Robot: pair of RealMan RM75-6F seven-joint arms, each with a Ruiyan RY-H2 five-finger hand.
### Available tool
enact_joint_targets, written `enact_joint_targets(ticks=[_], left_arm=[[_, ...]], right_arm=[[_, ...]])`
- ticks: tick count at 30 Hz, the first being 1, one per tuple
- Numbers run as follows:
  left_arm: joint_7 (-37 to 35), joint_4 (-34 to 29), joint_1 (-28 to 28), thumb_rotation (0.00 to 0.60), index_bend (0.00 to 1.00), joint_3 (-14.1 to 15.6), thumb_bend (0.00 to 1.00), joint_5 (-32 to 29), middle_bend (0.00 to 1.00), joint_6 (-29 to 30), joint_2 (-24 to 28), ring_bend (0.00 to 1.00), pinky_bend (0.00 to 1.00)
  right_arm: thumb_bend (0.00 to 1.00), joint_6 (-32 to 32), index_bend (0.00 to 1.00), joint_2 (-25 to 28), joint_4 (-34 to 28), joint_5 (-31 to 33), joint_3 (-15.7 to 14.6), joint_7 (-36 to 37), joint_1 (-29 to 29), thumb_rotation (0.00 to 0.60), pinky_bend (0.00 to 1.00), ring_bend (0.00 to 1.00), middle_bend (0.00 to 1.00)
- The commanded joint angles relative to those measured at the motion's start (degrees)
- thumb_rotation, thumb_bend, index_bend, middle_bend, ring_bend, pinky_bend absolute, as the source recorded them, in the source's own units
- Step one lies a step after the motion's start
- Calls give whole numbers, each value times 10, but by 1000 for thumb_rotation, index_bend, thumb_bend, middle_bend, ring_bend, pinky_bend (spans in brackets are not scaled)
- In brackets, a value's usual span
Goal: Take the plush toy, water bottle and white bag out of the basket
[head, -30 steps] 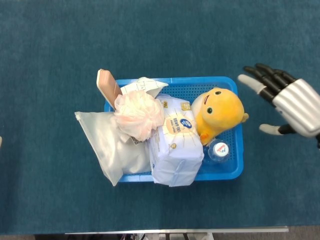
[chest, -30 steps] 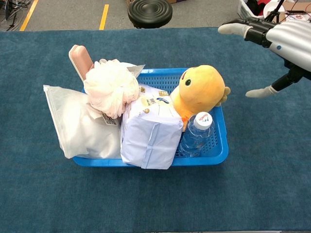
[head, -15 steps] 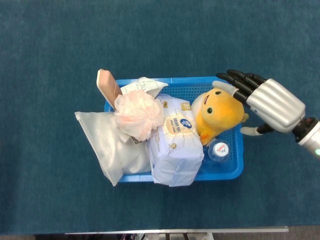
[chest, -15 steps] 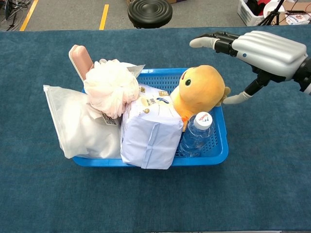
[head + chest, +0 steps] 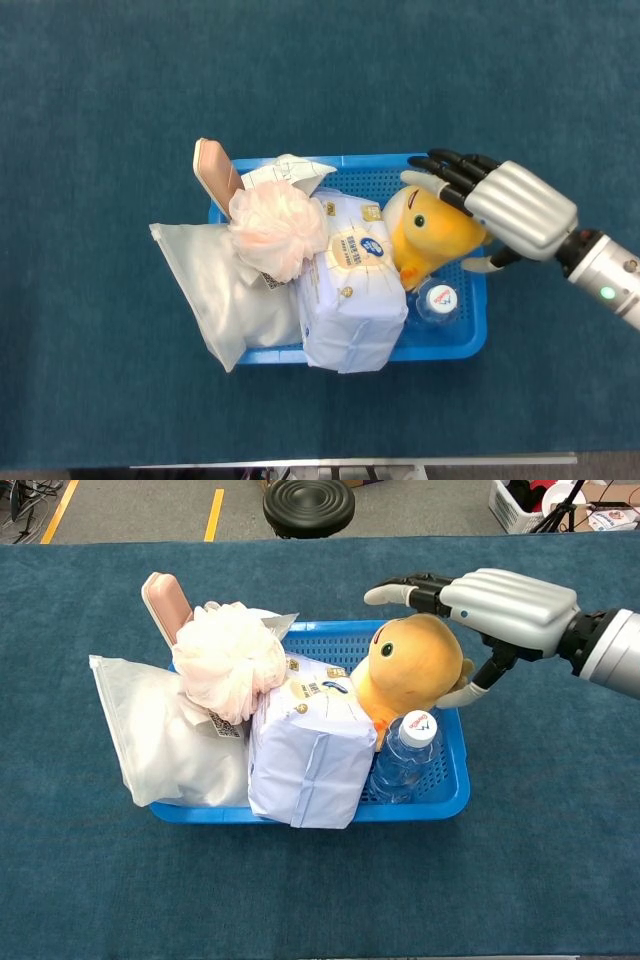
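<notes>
The yellow plush toy (image 5: 430,226) (image 5: 412,670) sits at the right end of the blue basket (image 5: 470,345) (image 5: 450,798). My right hand (image 5: 505,205) (image 5: 490,605) hovers over the toy's head, fingers spread across its top and thumb by its right side; a grip is not visible. A clear water bottle (image 5: 437,300) (image 5: 405,758) with a white cap stands in the basket's front right corner. The white bag (image 5: 228,295) (image 5: 170,740) hangs over the basket's left edge. No view shows my left hand.
A pale wrapped pack (image 5: 352,290) (image 5: 308,750) fills the basket's middle. A pink bath pouf (image 5: 275,230) (image 5: 228,658) and a pink flat object (image 5: 215,170) (image 5: 165,605) lie at the left end. Blue cloth covers the table (image 5: 100,100); a black stool (image 5: 308,505) stands beyond.
My right hand has moved left from beside the basket until it is over the plush toy's head. Nothing in the basket has shifted.
</notes>
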Motion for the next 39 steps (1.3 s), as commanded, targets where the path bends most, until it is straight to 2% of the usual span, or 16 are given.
enact_joint_targets(ticks=[1,7,14,17,22,28,39], left_arm=[[-2,2,2,600,388,0,280,-1,424,1,0,325,479],[-6,5,4,600,395,1,280,-1,425,1,-2,326,483],[-6,6,4,600,412,1,280,-1,426,0,-3,327,488],[-5,6,4,600,419,0,281,-2,427,-3,-4,327,491],[-4,7,3,600,429,-1,280,-4,428,-6,-6,327,492],[0,5,1,600,437,-1,280,-3,430,-8,-6,327,493],[7,-2,-1,600,440,-3,280,2,419,-5,-5,327,498]], right_arm=[[0,-4,86,-7,8,5,-2,2,5,600,285,45,92],[0,5,231,-17,19,9,-6,6,7,600,458,245,282],[0,35,518,-29,32,15,-6,4,-3,600,634,496,528],[0,53,572,-35,39,17,-5,7,-9,600,681,547,578],[0,87,603,-31,36,11,-2,27,-18,600,706,572,602],[0,140,607,6,0,-3,9,43,-32,600,708,575,605],[0,230,607,93,-83,-17,20,-66,-86,600,708,575,605]])
